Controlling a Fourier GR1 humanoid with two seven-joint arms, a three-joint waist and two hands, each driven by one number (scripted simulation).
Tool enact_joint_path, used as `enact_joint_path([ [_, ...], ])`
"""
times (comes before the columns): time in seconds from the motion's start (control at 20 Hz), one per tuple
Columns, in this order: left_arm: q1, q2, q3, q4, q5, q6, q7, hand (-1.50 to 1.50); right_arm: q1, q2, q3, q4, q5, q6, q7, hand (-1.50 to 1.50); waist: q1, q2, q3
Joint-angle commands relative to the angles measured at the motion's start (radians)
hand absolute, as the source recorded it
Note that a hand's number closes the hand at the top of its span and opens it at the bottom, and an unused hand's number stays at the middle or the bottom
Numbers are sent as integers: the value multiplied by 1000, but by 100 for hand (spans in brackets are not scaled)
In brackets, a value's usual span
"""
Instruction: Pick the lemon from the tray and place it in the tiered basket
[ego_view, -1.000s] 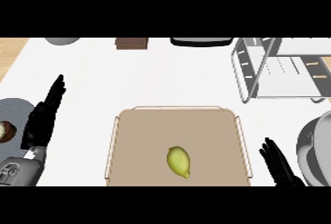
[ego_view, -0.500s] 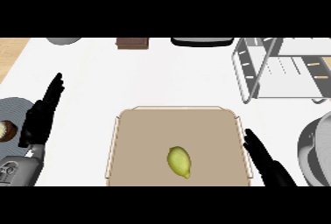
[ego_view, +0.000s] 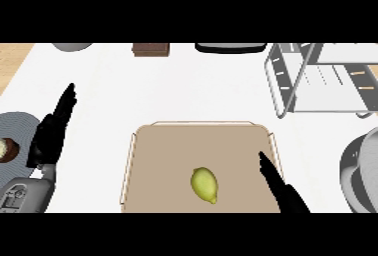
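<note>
A yellow-green lemon (ego_view: 204, 184) lies on the tan tray (ego_view: 162, 145), toward its near edge. My right hand (ego_view: 279, 186) comes in from the lower right with straight fingers reaching over the tray's right part, a little to the right of the lemon and apart from it. Open and still, my left hand (ego_view: 52, 131) rests at the left edge with its fingers pointing up. The white wire tiered basket (ego_view: 319, 80) stands at the back right.
A grey plate (ego_view: 18, 131) with a brown item (ego_view: 6, 148) lies at the left edge. A grey round vessel (ego_view: 362, 172) sits at the right edge. A brown block (ego_view: 151, 49), a dark dish (ego_view: 230, 47) and a grey bowl (ego_view: 71, 47) line the back.
My right hand has moved left and forward from beside the tray to over its right part, closer to the lemon. The left hand and the lemon have not moved.
</note>
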Motion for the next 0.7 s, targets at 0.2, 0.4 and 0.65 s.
enact_joint_path([
  [0.2, 40, -39, 15, -71, -53, -14, 48, 0, 60, 16, 87, -73, 197, -70, 92, -150, -1, -1, 0],
  [0.4, 22, -45, 69, -30, -61, -56, 3, 0, 34, 54, 64, -29, 222, -77, 62, -150, -1, 0, 0],
  [0.65, 19, -52, 103, -36, -61, -89, 11, 0, 9, 111, 101, 41, 301, -113, 81, -150, 0, 0, 0],
])
